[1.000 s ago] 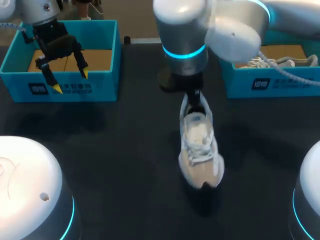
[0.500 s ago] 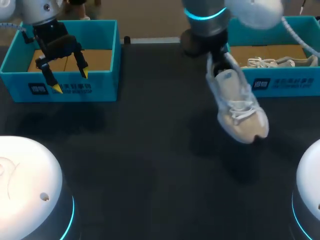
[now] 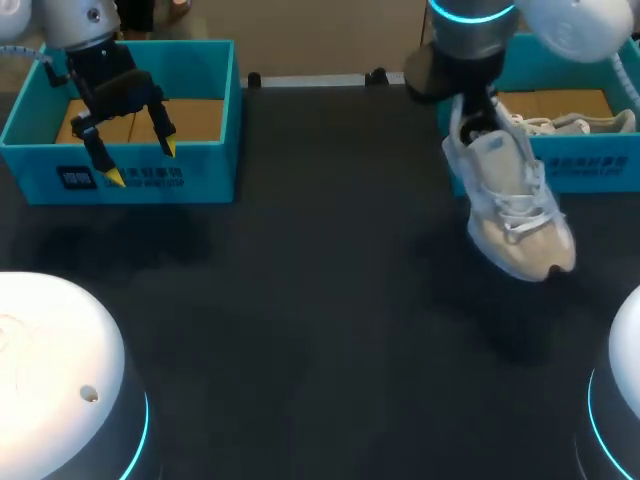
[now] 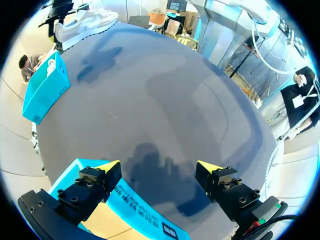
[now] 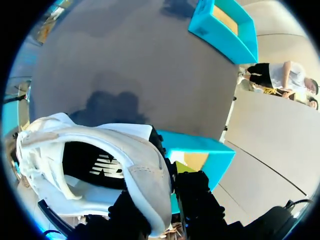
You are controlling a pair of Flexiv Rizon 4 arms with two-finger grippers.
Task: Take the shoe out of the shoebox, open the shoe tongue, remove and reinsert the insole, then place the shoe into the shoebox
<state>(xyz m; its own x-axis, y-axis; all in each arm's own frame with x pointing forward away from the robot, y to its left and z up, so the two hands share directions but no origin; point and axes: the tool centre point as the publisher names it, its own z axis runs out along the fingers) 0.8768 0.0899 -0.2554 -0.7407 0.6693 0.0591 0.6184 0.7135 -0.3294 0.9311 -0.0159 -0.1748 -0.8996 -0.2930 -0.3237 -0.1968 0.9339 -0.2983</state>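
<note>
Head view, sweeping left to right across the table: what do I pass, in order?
teal shoebox → bare dark table → white shoe, held off the table. The left gripper and right shoebox overlap these, so they are left out.

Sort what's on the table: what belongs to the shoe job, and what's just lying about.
Job:
- shoe, held at the heel by the right gripper
- right shoebox, just behind it

Lying about:
- second shoe, inside that shoebox
- left shoebox, empty, with the open left gripper above it
</note>
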